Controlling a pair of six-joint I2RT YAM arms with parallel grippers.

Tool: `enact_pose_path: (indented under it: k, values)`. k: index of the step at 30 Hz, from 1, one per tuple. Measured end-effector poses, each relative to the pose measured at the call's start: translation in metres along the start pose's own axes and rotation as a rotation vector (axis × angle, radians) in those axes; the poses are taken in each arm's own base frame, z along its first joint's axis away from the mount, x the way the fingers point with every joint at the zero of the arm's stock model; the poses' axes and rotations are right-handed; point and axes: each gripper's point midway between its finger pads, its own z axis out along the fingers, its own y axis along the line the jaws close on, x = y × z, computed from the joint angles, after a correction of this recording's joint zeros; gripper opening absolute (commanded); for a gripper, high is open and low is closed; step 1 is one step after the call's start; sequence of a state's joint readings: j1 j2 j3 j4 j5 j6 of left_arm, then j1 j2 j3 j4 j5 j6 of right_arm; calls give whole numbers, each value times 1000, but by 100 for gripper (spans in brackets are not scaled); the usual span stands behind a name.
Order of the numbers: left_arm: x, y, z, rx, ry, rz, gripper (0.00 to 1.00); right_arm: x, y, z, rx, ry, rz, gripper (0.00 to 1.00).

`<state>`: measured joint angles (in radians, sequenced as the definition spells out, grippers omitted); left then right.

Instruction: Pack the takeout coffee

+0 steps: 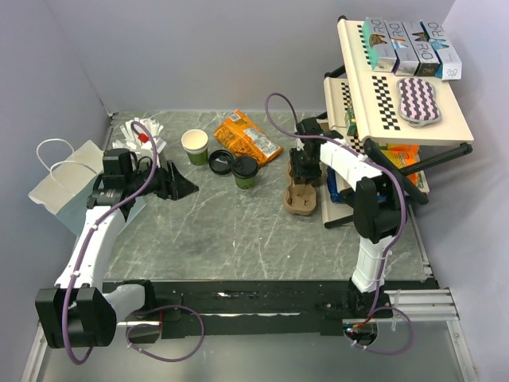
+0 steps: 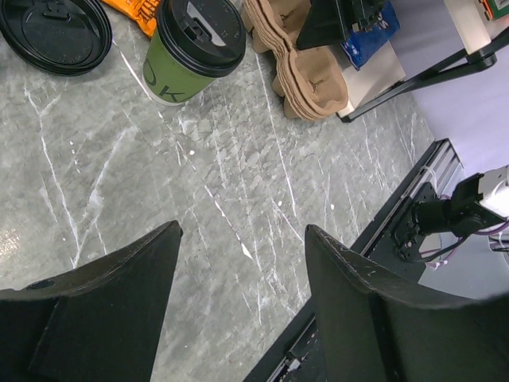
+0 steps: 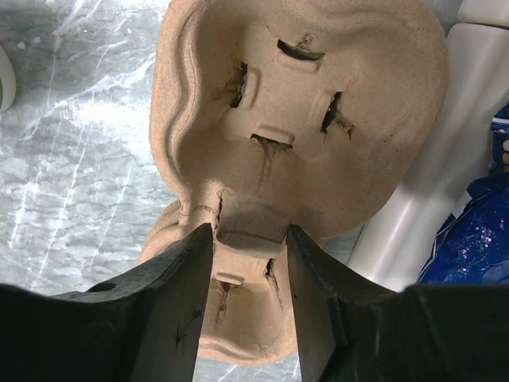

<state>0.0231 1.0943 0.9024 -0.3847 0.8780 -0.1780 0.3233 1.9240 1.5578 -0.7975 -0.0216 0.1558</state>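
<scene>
The takeout coffee (image 1: 245, 171), a white-and-green cup with a black lid, stands mid-table; it also shows at the top of the left wrist view (image 2: 191, 48). A brown pulp cup carrier (image 1: 301, 199) lies to its right, on top of a small stack. My right gripper (image 1: 301, 173) is over it, and in the right wrist view its jaws (image 3: 250, 239) are open around the narrow middle of the top carrier (image 3: 302, 103). My left gripper (image 1: 179, 185) is open and empty, well above bare table (image 2: 242, 239), left of the coffee.
A loose black lid (image 1: 220, 164), a lidless white-and-green cup (image 1: 195, 146) and an orange snack bag (image 1: 246, 137) sit behind the coffee. A white paper bag (image 1: 60, 187) lies far left. A shelf rack (image 1: 398, 103) with boxes stands right of the carrier.
</scene>
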Motion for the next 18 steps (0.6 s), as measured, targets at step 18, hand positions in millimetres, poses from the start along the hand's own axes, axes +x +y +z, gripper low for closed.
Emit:
enact_pose_path:
  k: [18]
  values:
    - [1, -2, -4, -2, -13, 8, 71, 2, -3, 6, 14, 18, -19, 31]
